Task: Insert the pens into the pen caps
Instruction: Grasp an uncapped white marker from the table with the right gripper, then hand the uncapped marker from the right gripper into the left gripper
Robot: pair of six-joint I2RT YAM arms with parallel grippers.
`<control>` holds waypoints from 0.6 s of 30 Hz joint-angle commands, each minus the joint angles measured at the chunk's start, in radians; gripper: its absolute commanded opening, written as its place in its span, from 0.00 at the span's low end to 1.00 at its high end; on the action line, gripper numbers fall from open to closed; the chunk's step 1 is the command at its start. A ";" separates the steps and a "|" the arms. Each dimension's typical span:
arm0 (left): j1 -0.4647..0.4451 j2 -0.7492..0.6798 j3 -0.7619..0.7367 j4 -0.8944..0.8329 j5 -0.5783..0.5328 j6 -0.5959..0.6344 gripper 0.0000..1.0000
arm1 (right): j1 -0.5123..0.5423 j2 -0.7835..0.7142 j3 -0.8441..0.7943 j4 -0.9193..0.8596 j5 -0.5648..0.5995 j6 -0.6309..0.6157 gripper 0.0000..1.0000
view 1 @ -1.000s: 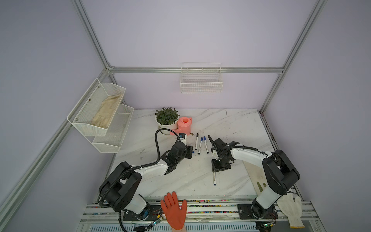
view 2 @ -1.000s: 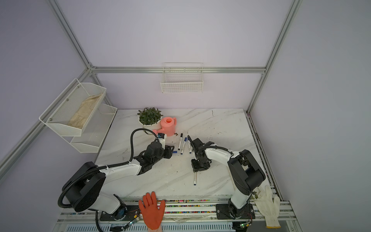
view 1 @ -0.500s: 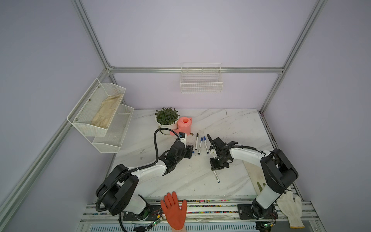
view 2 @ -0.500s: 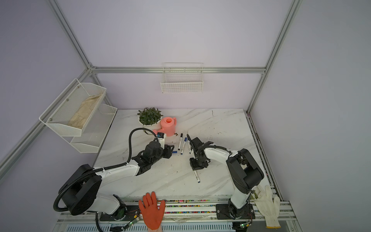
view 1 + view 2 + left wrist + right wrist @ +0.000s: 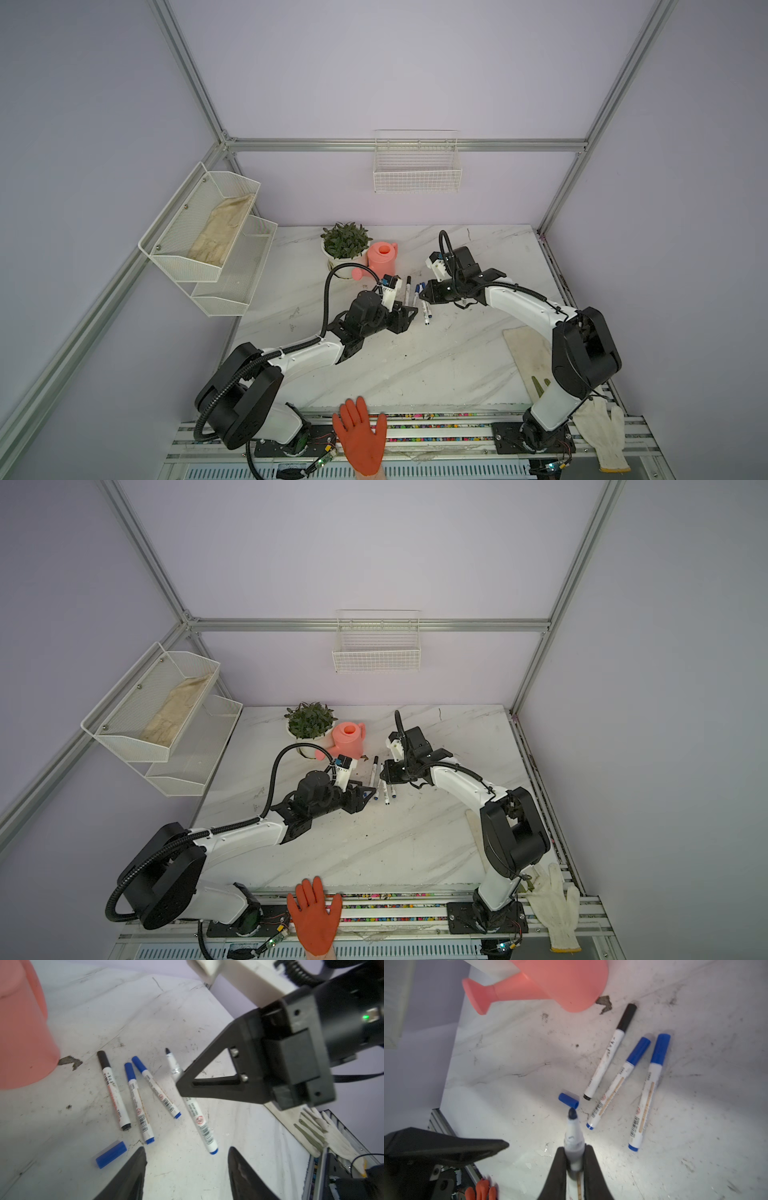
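- First, a wire shelf [image 5: 183, 264] hangs on the wall, well apart from the work.
- Next, a plant [image 5: 345, 239] and a pink can [image 5: 382, 259] stand touching at the back of the table [image 5: 415, 365].
- An orange glove [image 5: 359, 436] lies at the front edge, between the arm bases.
- Left gripper [image 5: 411, 311] is held well above the table beside the pens. Its fingers [image 5: 133, 1174] are spread, with nothing between them.
- Cap [image 5: 111, 1154], blue, lies on its side on the table, just beside one left finger and apart from every pen.
- Black pen [image 5: 113, 1090] lies flat and capped, nearest the can.
- Blue pen [image 5: 138, 1103] and second blue pen [image 5: 156, 1087] lie flat beside it, both capped, caps pointing toward the can.
- Uncapped pen [image 5: 199, 1120] is tilted and seems clear of the table. Its bare nib points away from the left gripper, and its blue end points toward that gripper's gap.
- From the right wrist the nib lines up with the cap [image 5: 569, 1100]; the left wrist view shows them well apart.
- Right gripper [image 5: 574, 1148] is pressed together on the uncapped pen's barrel, near the nib.
- Farther right, a cloth [image 5: 528, 349] lies on the table and a white glove [image 5: 598, 432] lies past its front corner.
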 commanded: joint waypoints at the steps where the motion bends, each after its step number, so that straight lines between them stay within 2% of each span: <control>1: -0.004 -0.037 -0.005 0.107 0.114 0.030 0.63 | 0.005 0.001 0.014 0.099 -0.108 0.030 0.02; 5: -0.004 -0.022 0.015 0.101 0.103 0.030 0.63 | 0.004 -0.013 0.001 0.136 -0.151 0.034 0.02; 11: -0.005 0.035 0.034 0.129 -0.011 0.002 0.56 | 0.004 -0.067 -0.021 0.176 -0.193 0.041 0.01; 18: -0.003 0.092 0.087 0.174 -0.004 -0.007 0.52 | 0.002 -0.088 -0.028 0.173 -0.209 0.038 0.01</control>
